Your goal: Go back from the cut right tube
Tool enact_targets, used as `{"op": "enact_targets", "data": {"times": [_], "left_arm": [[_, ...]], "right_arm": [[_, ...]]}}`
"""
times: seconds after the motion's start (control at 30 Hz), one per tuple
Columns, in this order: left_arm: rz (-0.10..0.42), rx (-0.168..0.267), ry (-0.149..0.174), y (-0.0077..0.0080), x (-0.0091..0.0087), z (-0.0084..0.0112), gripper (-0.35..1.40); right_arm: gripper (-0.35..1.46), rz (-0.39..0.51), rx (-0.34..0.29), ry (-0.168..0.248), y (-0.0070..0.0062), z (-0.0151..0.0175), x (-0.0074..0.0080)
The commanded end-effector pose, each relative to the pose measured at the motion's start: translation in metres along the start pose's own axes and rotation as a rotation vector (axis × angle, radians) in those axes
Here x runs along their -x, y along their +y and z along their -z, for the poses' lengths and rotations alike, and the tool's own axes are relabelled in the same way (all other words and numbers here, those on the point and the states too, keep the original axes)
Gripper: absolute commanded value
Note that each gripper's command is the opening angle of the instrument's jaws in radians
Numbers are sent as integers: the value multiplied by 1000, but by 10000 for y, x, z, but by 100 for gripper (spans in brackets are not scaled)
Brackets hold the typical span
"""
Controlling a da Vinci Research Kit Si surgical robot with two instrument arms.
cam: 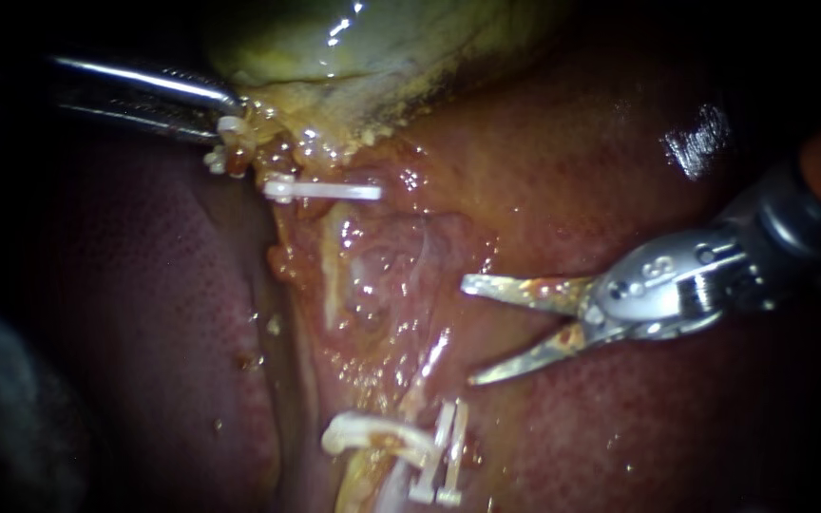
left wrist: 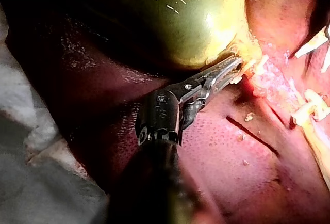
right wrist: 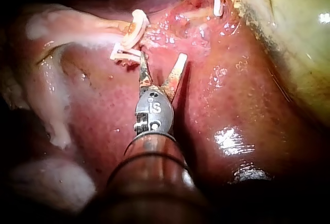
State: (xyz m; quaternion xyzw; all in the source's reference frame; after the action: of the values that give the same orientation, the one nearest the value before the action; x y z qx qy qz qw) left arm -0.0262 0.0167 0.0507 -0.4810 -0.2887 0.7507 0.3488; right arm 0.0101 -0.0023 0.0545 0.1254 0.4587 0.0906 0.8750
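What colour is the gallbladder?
Yellowish green, with bright shiny glints. The gallbladder shows best in the left wrist view.

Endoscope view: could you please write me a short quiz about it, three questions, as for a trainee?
1. True or false: the two silver blades of the right instrument are closed together.
2. How many white plastic clips sit side by side on the pale cut tube at the bottom? A one, B two, C four.
3. Fill in: the slender metal left instrument holds the neck of the yellow-green, glossy ____.
Key: 1 false, they stand apart. 2 B. 3 gallbladder.
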Motion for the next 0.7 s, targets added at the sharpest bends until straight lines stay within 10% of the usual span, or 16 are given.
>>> {"op": "enact_targets", "data": {"times": [0.03,0.43,0.7], "left_arm": [[-1,0,0,0,0,0,-35],[-4,-5,1,-2,5,-7,-35],[-13,-12,2,-14,19,-46,-35]], "right_arm": [[145,-5,8,-4,2,5,1],[145,-23,78,-44,9,19,7],[145,-24,40,-35,9,19,8]]}}
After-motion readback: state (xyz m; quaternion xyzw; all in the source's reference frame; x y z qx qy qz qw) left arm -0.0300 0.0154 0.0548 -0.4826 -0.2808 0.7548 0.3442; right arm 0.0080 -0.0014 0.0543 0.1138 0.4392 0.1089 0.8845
